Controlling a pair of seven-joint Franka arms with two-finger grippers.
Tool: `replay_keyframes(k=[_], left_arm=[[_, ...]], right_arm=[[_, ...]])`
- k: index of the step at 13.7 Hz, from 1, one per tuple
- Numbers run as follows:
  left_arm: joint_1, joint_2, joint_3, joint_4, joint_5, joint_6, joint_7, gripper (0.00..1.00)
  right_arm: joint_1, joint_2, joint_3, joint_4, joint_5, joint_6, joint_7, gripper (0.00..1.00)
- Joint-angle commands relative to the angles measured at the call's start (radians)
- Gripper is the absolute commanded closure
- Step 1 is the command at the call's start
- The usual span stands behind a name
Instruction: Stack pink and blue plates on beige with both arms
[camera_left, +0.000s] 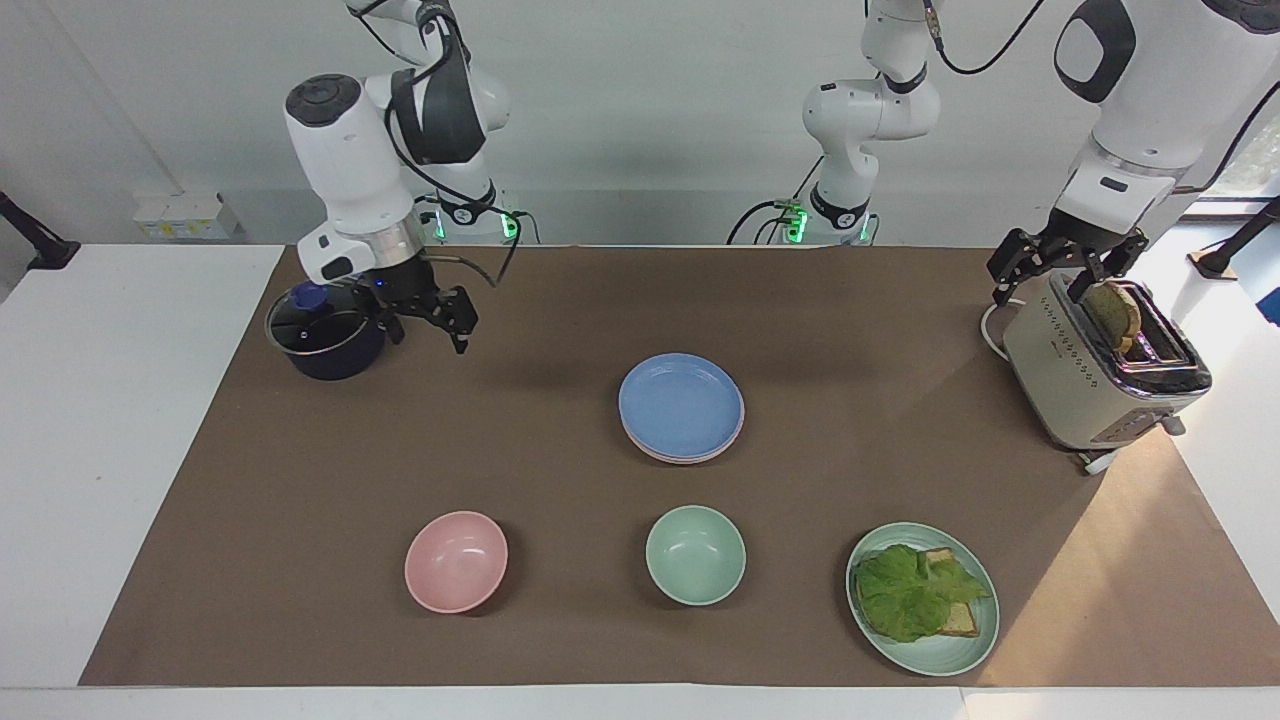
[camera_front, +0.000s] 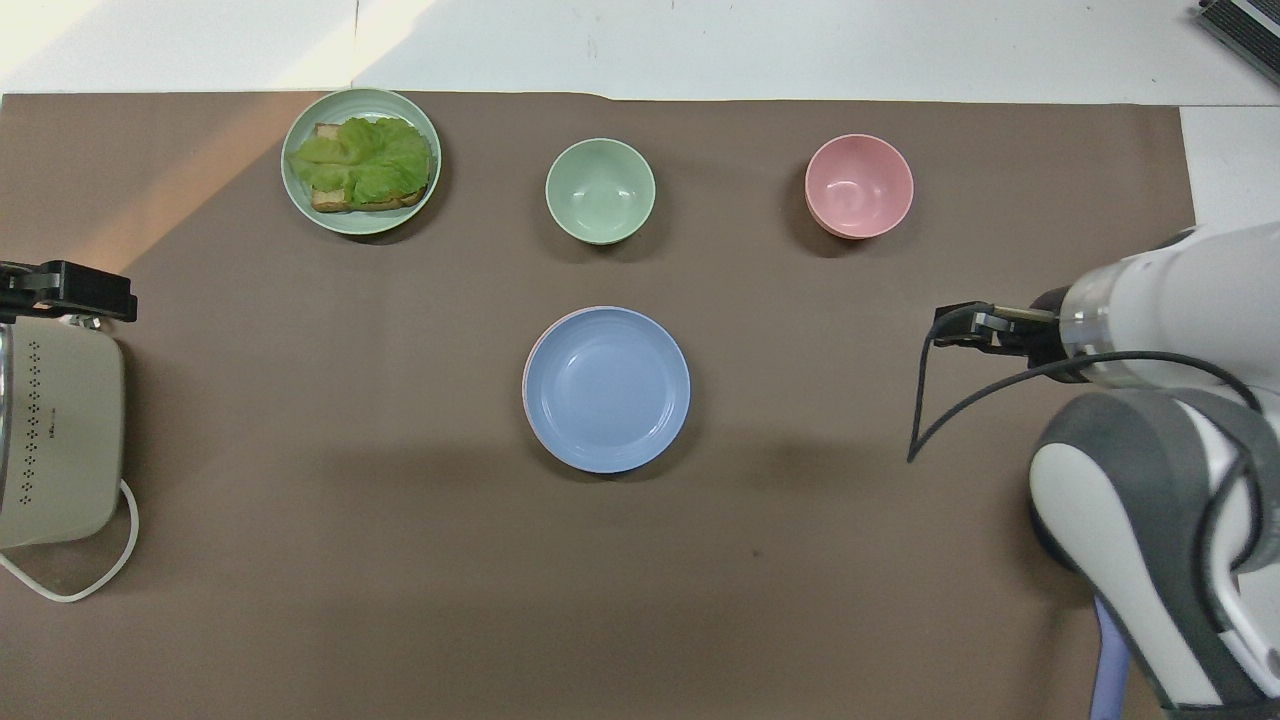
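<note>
The blue plate lies on top of the pink plate in the middle of the mat. Only a thin rim of the pink plate shows under it. The beige plate is hidden beneath the stack. My right gripper hangs open and holds nothing, up over the mat beside the dark pot and well away from the plates. My left gripper waits open over the toaster at the left arm's end.
A dark lidded pot stands near the right arm's base. A toaster holds a bread slice. Farthest from the robots are a pink bowl, a green bowl and a green plate of lettuce toast.
</note>
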Motion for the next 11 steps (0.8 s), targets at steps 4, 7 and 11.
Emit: replay_keyframes(k=[4,7,11], left_arm=[[-0.011,-0.011,0.009,0.002,0.011,-0.015,0.005,0.00],[-0.011,-0.011,0.009,0.002,0.011,-0.017,0.004,0.00],[-0.011,-0.011,0.009,0.002,0.011,-0.015,0.005,0.00]], right_arm=[[-0.078,0.046,0.015,0.327,-0.079,-0.350,-0.118,0.00],[-0.074,0.130,0.016,0.485,-0.085,-0.487,-0.118,0.00],[-0.063,0.147,0.024,0.515,-0.082,-0.497,-0.124,0.00]])
